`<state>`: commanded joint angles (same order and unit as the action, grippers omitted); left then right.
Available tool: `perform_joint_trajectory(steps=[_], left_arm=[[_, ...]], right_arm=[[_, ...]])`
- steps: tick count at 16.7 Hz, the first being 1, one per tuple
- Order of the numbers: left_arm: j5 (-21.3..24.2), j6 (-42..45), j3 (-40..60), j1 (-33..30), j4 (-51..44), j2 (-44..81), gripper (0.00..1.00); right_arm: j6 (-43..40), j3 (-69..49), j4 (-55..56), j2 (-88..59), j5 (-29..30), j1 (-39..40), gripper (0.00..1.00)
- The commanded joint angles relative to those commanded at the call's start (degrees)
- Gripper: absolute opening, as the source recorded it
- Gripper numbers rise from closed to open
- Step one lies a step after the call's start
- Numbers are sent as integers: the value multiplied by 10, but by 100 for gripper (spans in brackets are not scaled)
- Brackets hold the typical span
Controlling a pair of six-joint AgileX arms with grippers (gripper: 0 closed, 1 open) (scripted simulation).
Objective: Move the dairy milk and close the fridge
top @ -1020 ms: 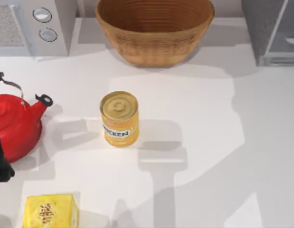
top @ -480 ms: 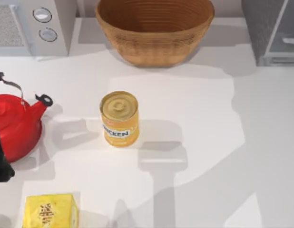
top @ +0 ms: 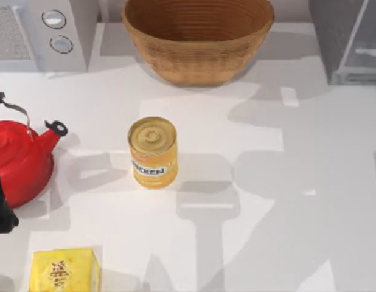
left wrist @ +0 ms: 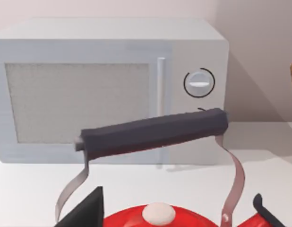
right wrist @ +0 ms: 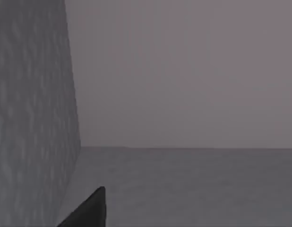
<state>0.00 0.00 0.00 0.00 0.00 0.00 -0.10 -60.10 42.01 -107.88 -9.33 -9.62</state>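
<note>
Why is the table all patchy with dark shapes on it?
Top view: grey shadows fall across the white table, darkest beside the yellow can and the red kettle. Right wrist view: dim and grey beside the fridge.

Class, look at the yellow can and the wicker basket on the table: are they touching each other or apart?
Apart. The top view shows bare white table between the yellow can and the wicker basket, which sits farther back.

Fridge [top: 352, 42] cut by top-right edge; kettle [top: 17, 159] cut left.
</note>
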Motion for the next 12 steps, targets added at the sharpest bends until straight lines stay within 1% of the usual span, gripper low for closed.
perform_joint_trajectory(steps=[3, 12], left_arm=[[0, 0, 0, 0, 0, 0, 100], [0, 0, 0, 0, 0, 0, 100]], right_arm=[[0, 92, -65, 177, 15, 14, 100], [1, 411, -288, 796, 65, 64, 100]])
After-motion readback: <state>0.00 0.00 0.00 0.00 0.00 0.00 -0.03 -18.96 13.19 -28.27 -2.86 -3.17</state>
